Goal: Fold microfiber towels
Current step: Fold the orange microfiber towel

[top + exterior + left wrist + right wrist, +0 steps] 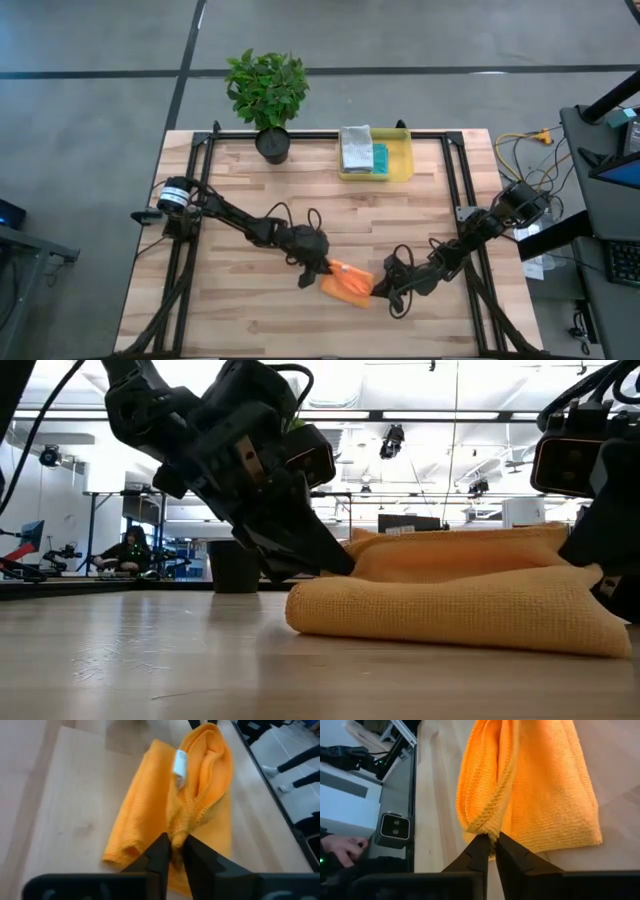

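An orange microfiber towel (348, 283) lies folded over in a long bundle on the wooden table, near its front middle; a white label (180, 764) shows on it. My left gripper (318, 266) is shut on its left end and my right gripper (384, 291) on its right end. In the low view the towel (450, 605) rests on the table in stacked layers, with the left gripper (325, 565) at its upper layer. A grey towel (356, 148) and a teal towel (380, 158) lie in the yellow bin. My left gripper pinches the towel's bunched hemmed edge (184, 826) between its two fingers, several layers together. The fingers slant down from the table's left. The upper layers rise slightly toward the fingers; the rest lies on the table. My right gripper pinches a gathered corner of hemmed edges (485, 826) at the towel's right end, several layers between the two fingers. The fingers slant down from the table's right. The cloth fans out beyond them and lies on the table.
The translucent yellow bin (400, 165) stands at the table's far edge, right of middle. A potted plant (268, 95) stands at the far edge, left of it. Black frame rails (192, 200) run along the table's left and right sides. A person's hand (340, 847) shows beyond the table's edge.
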Available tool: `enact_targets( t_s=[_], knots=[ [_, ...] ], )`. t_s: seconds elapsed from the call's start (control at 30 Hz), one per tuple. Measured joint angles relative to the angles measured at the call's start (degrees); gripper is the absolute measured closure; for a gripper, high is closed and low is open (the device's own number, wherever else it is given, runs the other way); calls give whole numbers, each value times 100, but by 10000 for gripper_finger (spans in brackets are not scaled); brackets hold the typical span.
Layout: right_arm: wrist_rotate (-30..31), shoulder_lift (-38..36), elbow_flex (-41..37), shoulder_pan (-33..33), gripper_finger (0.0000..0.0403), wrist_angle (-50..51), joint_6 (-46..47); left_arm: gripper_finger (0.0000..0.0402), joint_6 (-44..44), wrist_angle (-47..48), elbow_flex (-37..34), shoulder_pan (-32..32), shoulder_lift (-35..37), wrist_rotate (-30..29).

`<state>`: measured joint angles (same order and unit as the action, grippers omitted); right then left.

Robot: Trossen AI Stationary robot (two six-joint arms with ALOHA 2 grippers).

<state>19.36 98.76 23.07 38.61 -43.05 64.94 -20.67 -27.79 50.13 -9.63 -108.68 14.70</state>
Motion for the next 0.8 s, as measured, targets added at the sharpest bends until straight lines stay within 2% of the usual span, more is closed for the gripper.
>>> enact_targets(
  t_s=[0.2, 0.33, 0.57, 0.7, 0.8],
  knots=[
    [17, -60, -11, -69, 328, 49, 75, 312, -2, 17, 0, 80, 14, -59],
    [24, -312, -47, -87, 311, 386, -137, 299, -4, 41, 4, 187, 181, -120],
    [699, -1474, -68, -79, 325, 2159, -392, 297, 2, 405, 12, 370, 650, -608],
    [1022, -2123, 17, -77, 335, 2305, -1188, 297, 44, 452, 103, 285, 748, -477],
    [1093, -2293, 181, -80, 339, 2313, -1677, 307, 161, 448, 205, 68, 750, -461]
  ],
)
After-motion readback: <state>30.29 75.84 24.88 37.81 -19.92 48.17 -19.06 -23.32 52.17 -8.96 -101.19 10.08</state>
